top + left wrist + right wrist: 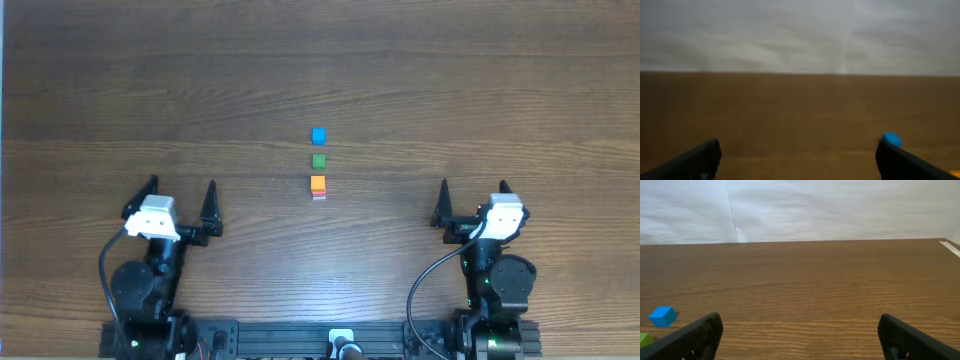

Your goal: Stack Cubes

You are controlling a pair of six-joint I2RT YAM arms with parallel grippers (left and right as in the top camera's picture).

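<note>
Near the table's middle, three cubes line up in a short column: a blue cube (318, 136) farthest from the arms, a green cube (318, 160) in front of it, and an orange cube (318, 183) that rests on a pink cube (319, 196). My left gripper (182, 194) stands open at the left, well apart from them. My right gripper (473, 195) stands open at the right, also apart. The blue cube (891, 138) peeks over one of the left fingers. In the right wrist view the blue cube (662, 315) and a sliver of the green cube (646, 339) lie off to one side.
The wooden table (320, 70) spreads wide around the cubes. A pale wall (840, 207) rises behind its far edge. Both arm bases (330, 340) stand at the near edge.
</note>
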